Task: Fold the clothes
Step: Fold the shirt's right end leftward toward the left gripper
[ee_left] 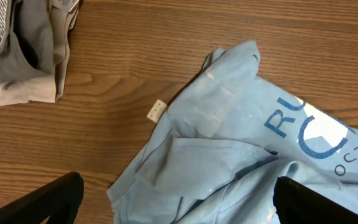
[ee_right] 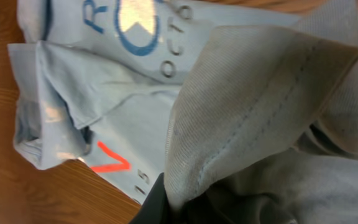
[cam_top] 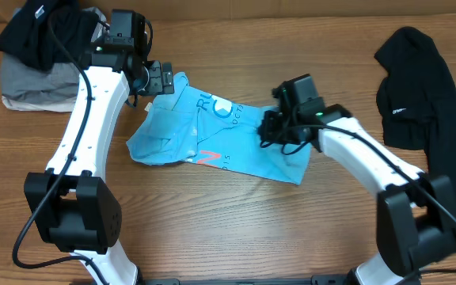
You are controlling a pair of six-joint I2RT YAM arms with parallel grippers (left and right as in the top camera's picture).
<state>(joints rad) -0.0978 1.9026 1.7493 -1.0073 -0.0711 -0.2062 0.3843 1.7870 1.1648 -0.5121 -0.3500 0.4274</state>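
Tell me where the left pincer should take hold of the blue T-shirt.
Take the light-blue T-shirt by its outstretched corner nearest the open left pincer, coming down from above: it lies flat and free on the table, while the lower fabric is bunched.

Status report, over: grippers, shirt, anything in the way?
Left gripper open above light-blue T-shirt. Right gripper shut on its hem, fabric lifted. Shirt crumpled, not folded. Black garment lies apart; nothing blocking.

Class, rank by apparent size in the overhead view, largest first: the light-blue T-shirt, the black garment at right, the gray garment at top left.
1 and 2, too close to rank: light-blue T-shirt, crumpled; black garment, running to the frame edge.
3. gray garment, partly covered, plainly smallest.
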